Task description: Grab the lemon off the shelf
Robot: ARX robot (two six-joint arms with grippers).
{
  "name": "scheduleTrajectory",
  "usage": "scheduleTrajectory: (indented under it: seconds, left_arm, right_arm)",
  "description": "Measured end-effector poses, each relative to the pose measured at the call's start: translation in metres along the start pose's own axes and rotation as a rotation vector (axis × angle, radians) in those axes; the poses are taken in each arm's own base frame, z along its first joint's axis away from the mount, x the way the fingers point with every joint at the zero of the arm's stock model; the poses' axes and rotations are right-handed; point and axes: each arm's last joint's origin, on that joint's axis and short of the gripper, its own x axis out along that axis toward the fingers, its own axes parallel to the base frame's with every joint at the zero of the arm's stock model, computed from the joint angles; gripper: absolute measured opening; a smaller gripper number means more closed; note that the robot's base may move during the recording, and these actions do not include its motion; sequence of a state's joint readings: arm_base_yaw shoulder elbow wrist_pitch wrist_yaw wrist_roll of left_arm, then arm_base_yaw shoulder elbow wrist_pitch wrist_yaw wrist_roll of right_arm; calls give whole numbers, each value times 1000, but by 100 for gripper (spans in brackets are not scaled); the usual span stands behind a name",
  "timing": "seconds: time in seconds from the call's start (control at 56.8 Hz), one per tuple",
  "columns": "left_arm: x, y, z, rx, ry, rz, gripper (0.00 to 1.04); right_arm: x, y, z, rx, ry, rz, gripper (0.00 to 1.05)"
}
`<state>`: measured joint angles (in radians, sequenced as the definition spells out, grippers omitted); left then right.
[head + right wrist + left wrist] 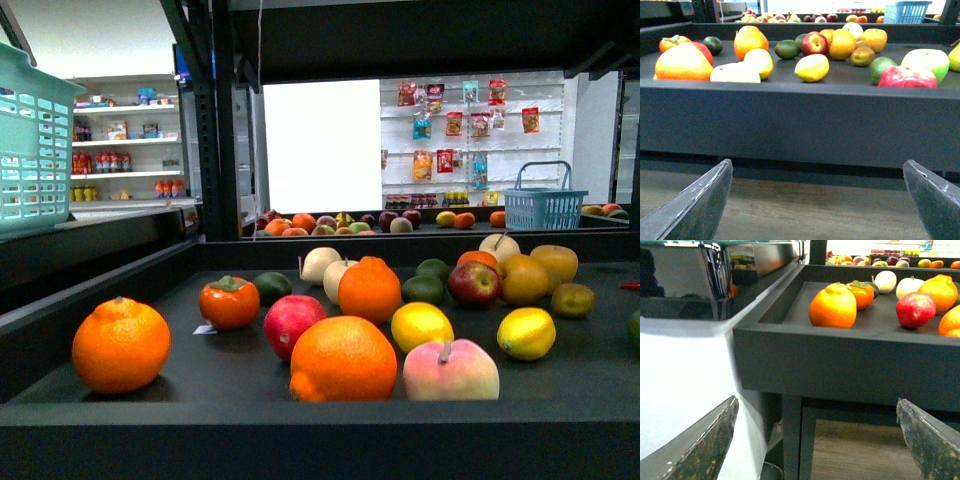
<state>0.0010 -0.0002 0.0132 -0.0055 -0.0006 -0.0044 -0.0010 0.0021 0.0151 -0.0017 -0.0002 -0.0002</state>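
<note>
The lemon (526,333), bright yellow with a nub end, lies on the black shelf deck (320,440) right of centre, behind a peach (450,370). A second plain-yellow fruit (421,325) lies to its left. In the right wrist view the lemon (812,67) lies mid-deck beyond the shelf's front rim (800,120). My right gripper (815,200) is open and empty, below the rim in front of the wood-grain panel. My left gripper (815,440) is open and empty, low by the shelf's front left corner (850,365). The lemon does not show there. Neither gripper shows in the front view.
Oranges (121,344), a large orange (343,358), a persimmon (229,301), apples, limes and pears crowd the deck. A teal basket (35,140) hangs at left, a blue basket (543,208) stands behind. The white freezer (685,370) adjoins the shelf's left side.
</note>
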Motion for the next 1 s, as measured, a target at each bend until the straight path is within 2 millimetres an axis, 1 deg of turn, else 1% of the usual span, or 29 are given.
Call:
scheduleTrajectory:
  seconds: [1.003]
  left_arm:
    - [0, 0, 0, 1, 0, 0, 97]
  right_arm:
    - [0, 0, 0, 0, 0, 0, 102]
